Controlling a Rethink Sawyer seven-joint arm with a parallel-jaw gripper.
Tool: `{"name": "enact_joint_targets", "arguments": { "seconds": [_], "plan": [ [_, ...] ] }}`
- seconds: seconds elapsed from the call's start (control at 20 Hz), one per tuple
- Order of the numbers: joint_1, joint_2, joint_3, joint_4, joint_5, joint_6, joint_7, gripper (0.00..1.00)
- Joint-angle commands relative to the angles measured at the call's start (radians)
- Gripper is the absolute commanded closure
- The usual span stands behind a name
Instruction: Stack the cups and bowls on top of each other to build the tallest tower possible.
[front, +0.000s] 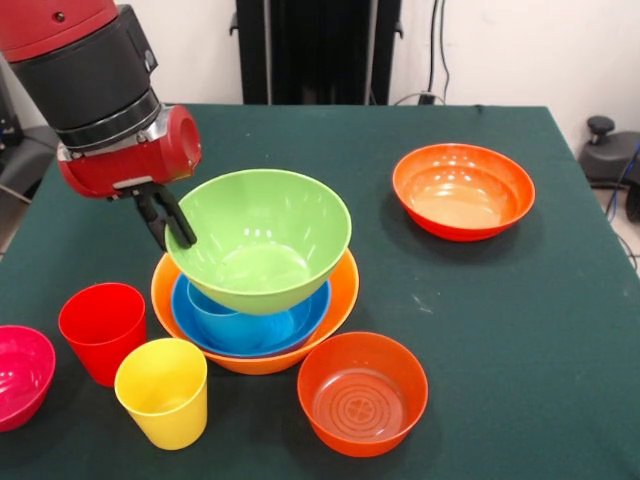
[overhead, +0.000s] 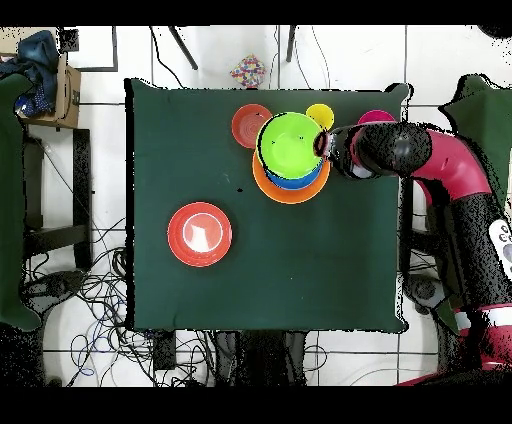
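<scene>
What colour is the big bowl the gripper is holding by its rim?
Lime green: the glossy round lime green plastic bowl, pinched at its rim by the gripper. Clearest in the front view.

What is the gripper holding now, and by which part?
The gripper holds the lime green bowl by its rim, on the side nearest the red cup.

We take this for a robotics lab: a table (overhead: 260, 290) draped in dark green cloth stands on a white tiled floor (overhead: 110, 130), loose cables (overhead: 80, 310) tangle beside it, and the red Sawyer arm (overhead: 460, 200) reaches over it.
</scene>
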Motion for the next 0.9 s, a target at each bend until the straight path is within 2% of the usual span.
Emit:
{"name": "enact_joint_targets", "arguments": {
  "seconds": [0.05, 0.9],
  "plan": [
    [0.042, 0.032, -0.062, 0.043, -0.088, -0.005, -0.215, 1.0],
    [0.025, 0.027, -0.053, 0.078, -0.105, -0.011, -0.222, 1.0]
  ]
}}
